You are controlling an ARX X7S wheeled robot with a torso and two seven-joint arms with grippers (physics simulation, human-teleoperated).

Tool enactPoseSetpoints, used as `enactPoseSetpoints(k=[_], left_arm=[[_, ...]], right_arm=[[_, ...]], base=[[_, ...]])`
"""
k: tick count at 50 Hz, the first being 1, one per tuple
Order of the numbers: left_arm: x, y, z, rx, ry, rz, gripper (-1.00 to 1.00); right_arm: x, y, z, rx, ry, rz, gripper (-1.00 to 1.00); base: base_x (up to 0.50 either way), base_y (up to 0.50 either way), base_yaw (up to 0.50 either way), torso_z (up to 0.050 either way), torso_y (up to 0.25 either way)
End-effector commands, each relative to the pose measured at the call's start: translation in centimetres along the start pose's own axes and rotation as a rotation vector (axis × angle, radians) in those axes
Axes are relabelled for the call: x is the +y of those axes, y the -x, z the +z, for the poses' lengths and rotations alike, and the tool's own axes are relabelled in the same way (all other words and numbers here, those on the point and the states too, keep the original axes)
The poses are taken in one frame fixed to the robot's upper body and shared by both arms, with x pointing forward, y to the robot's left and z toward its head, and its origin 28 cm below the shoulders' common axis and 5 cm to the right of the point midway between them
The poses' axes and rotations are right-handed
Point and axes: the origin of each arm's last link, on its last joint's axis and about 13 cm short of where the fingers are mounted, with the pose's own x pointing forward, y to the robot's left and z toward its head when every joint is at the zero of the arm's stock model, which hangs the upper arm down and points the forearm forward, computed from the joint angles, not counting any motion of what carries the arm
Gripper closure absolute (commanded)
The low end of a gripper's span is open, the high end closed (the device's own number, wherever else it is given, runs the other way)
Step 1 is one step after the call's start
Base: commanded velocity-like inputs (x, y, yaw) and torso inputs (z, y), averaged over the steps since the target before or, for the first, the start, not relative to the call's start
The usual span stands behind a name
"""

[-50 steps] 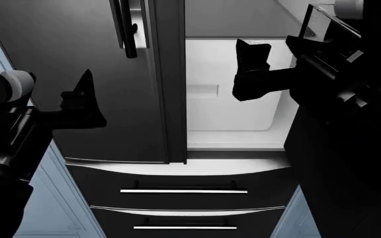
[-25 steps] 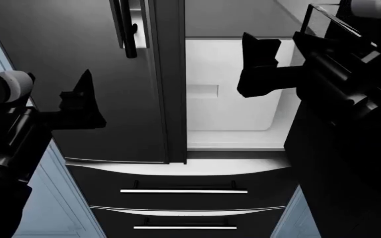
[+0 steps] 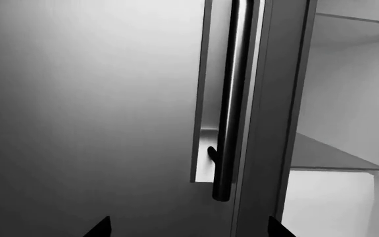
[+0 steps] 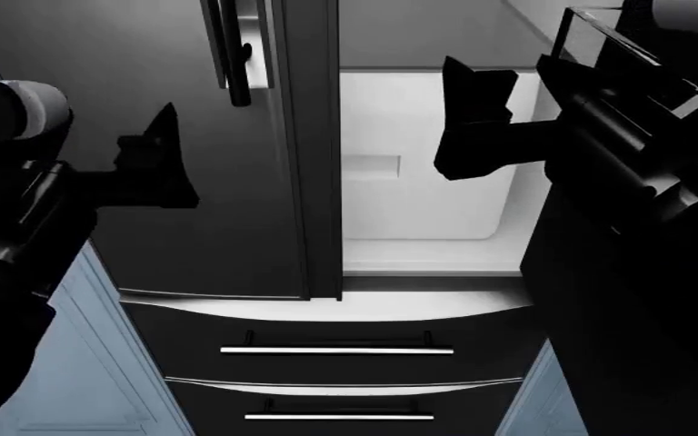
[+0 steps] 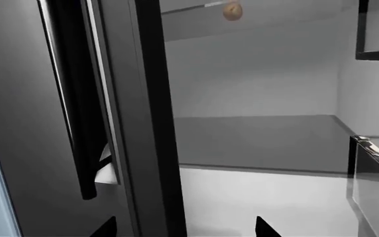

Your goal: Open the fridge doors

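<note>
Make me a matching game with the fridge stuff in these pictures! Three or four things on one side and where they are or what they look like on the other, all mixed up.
Things:
1. left fridge door
2. right fridge door
3. fridge drawers
4. left gripper

States or places:
A. swung open, showing the white inside
B. below the doors, with horizontal silver handles
C. shut, its bar handle untouched
D. in front of the shut door, holding nothing

Pairs: 1-C, 2-A, 3-B, 4-D
</note>
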Motion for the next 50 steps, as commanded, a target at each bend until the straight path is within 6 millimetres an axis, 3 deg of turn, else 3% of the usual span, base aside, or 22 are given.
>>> enactPoseSetpoints(k=[1,12,18,37,50], left_arm=[[0.0,-2.5,2.2,0.022,0.043,-0.010,-1.00],[-0.1,-6.2,5.0,0.059,0.071,-0.029,-1.00],[-0.5,-7.7,5.3,0.057,0.057,-0.045,-1.00],[-0.6,-7.3,5.3,0.063,0.073,-0.049,-1.00],[-1.4,-9.1,6.7,0.044,0.079,-0.052,-1.00]], right_arm=[[0.0,0.2,0.1,-0.004,-0.003,0.006,-1.00],[0.0,0.2,0.1,-0.005,-0.007,0.008,-1.00],[0.0,0.2,0.1,-0.005,-0.010,0.008,-1.00],[0.0,0.2,0.2,0.002,0.001,0.000,-1.00],[0.0,0.3,0.1,-0.002,0.005,-0.001,-1.00]], base=[[0.00,0.00,0.00,0.000,0.000],[0.00,0.00,0.00,0.000,0.000],[0.00,0.00,0.00,0.000,0.000],[0.00,0.00,0.00,0.000,0.000],[0.00,0.00,0.00,0.000,0.000]])
